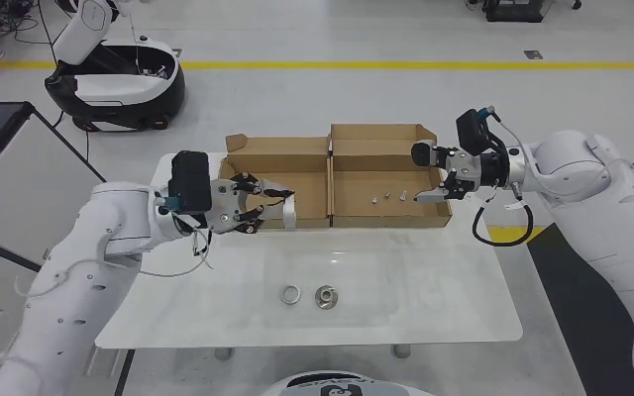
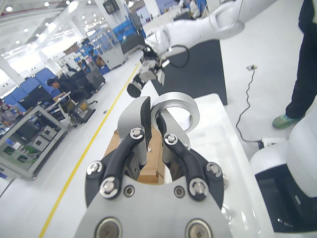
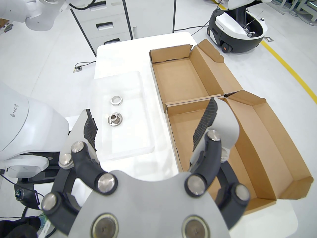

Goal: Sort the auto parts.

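Observation:
My left gripper [image 1: 280, 204] is shut on the rim of a wide silver ring [image 1: 288, 213], held in the air over the front edge of the left cardboard box [image 1: 260, 156]. In the left wrist view one pad sits inside the ring [image 2: 176, 107] and one outside. My right gripper [image 1: 426, 176] stands open over the right end of the right cardboard box [image 1: 381, 178], with nothing between its fingers [image 3: 207, 120]. A small silver ring [image 1: 291, 294] and a flanged bushing [image 1: 326, 295] lie side by side on the clear tray [image 1: 416, 287]. Three small fasteners [image 1: 388, 195] lie in the right box.
The two open boxes [image 3: 180, 75] stand side by side at the back of the white table [image 1: 475, 327], flaps up. The small ring [image 3: 117, 100] and the bushing [image 3: 115, 119] sit in the tray [image 3: 128, 139]. A cabinet [image 3: 123, 11] stands beyond the table's left end.

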Controlling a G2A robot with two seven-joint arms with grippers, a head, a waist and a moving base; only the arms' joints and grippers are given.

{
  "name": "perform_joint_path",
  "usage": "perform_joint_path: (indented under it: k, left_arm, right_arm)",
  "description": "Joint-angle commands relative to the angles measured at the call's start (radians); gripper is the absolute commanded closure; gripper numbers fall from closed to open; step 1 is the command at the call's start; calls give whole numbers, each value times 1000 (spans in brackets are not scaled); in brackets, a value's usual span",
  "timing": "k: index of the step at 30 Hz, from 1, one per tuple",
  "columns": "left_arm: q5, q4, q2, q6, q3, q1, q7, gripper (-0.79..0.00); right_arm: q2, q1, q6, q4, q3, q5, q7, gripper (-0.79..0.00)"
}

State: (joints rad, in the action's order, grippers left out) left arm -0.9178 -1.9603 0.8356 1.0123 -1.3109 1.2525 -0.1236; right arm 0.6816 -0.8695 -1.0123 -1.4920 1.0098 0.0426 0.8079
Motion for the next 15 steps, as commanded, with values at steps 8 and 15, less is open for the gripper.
perform_joint_path:
  k: [8,15]
  left_arm:
    - [41,-63,-57,0,-37,108,-377,0]
    - [-53,-95,-111,0,-31,173,-678,0]
  right_arm:
    - [0,0,0,0,0,0,0,-785]
    - [0,0,0,0,0,0,0,-785]
